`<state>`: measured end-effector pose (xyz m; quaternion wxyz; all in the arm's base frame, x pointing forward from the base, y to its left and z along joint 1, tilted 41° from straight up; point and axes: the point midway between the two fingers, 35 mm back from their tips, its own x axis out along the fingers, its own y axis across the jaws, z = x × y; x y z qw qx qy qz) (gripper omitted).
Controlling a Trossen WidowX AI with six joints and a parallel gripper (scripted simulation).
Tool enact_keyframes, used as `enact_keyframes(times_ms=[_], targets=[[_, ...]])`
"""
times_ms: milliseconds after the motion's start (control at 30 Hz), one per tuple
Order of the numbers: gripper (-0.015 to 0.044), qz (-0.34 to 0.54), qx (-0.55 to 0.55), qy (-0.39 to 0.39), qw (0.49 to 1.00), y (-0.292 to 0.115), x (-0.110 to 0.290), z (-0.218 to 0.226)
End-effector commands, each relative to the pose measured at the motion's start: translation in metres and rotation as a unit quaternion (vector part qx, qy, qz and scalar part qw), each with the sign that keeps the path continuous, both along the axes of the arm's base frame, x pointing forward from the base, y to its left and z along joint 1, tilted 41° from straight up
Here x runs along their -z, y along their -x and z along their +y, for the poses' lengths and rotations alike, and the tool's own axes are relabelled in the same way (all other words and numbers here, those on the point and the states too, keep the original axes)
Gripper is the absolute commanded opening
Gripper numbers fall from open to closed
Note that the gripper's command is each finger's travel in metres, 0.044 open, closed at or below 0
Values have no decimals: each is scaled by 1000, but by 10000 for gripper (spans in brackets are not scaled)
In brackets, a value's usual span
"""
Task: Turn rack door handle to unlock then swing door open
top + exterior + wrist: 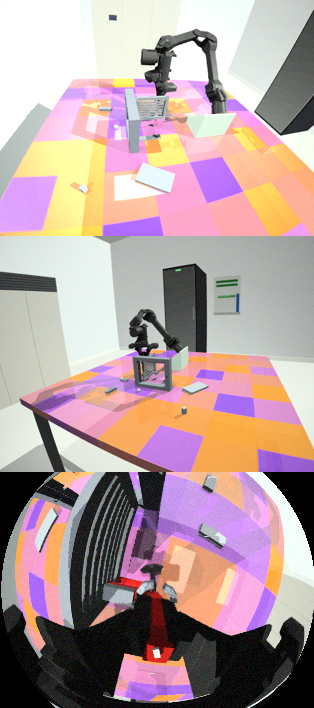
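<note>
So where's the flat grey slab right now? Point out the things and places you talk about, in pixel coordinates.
In the top view, the flat grey slab (pixel 155 177) (pixel 195 387) lies on the table near the bottom middle, just below the upright door frame (pixel 134 134) (pixel 168 374).

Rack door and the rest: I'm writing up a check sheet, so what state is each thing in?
Rack door: swung wide open
Door frame: upright
Gripper: open, fingers partly apart
Pale green panel: standing on edge
Flat slab: lying flat
Black cabinet: door shut
</note>
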<state>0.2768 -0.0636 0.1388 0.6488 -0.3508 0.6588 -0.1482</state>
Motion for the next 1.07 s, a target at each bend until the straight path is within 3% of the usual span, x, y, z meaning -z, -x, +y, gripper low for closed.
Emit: enact_keyframes(times_ms=[0, 1033], targets=[[288, 2, -3, 1, 1000, 0, 0, 0], [297, 2, -3, -2, 1000, 1, -30, 27]])
